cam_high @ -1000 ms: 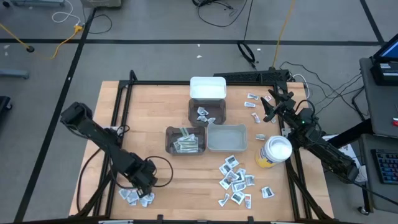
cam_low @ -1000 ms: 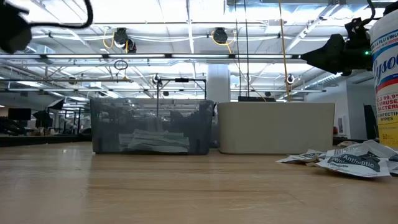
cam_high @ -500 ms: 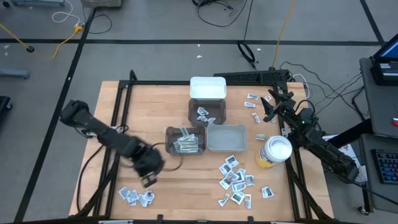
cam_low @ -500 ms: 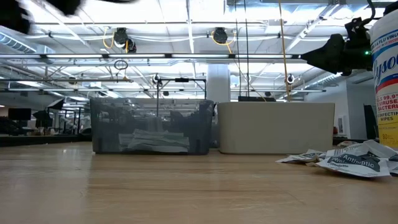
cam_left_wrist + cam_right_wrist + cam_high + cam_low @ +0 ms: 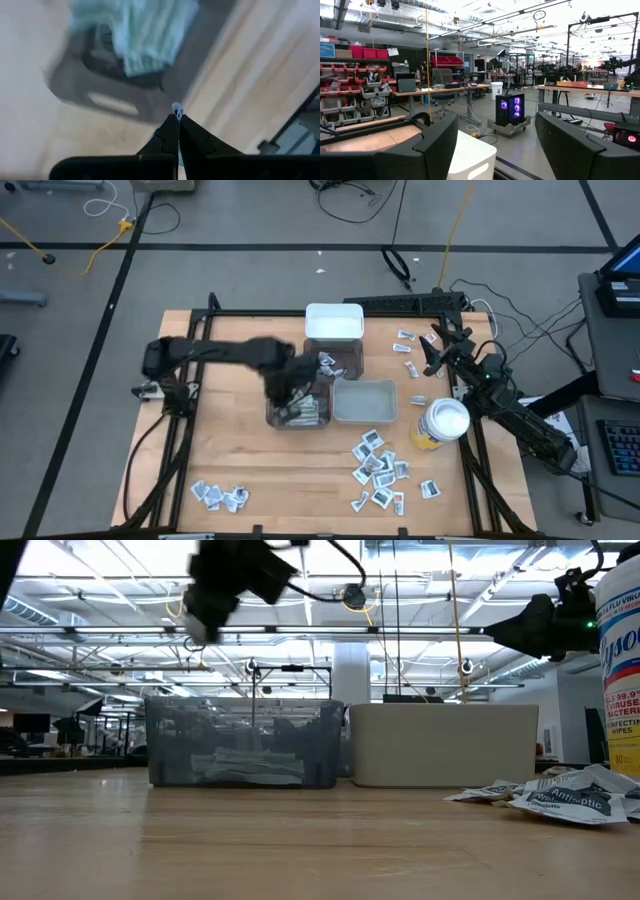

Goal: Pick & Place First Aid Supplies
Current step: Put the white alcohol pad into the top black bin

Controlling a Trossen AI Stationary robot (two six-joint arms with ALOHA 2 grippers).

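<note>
My left gripper (image 5: pixel 284 392) hangs over the near dark bin (image 5: pixel 298 406), which holds narrow white strip wrappers (image 5: pixel 150 35). It is shut on a small white packet (image 5: pixel 176 107). In the low view it stands high above that bin (image 5: pixel 245 745). More first aid supplies lie flat on the table: a pile near the front left (image 5: pixel 221 496), a larger scatter at the front right (image 5: pixel 381 470), and a few at the far right (image 5: pixel 407 350). My right gripper (image 5: pixel 436 350) waits open at the table's far right edge. My left gripper pinches the small white packet between its two fingertips; only a sliver of its edge (image 5: pixel 176 106) shows past the tips. The fingers point steeply down from above. The packet is lifted clear, over the near dark bin.
A second dark bin (image 5: pixel 333 361) with sachets and a white bin (image 5: pixel 334 322) stand behind the near one; a pale grey bin (image 5: pixel 364 402) stands to its right. A yellow canister with a white lid (image 5: pixel 441 425) stands at the right. Bare wood lies at the left.
My left gripper has risen from the packet pile at the front left and swung quickly toward the table's far side and right, ending above the near dark bin. It has stayed shut all the way. The pile it left lies as it was.
</note>
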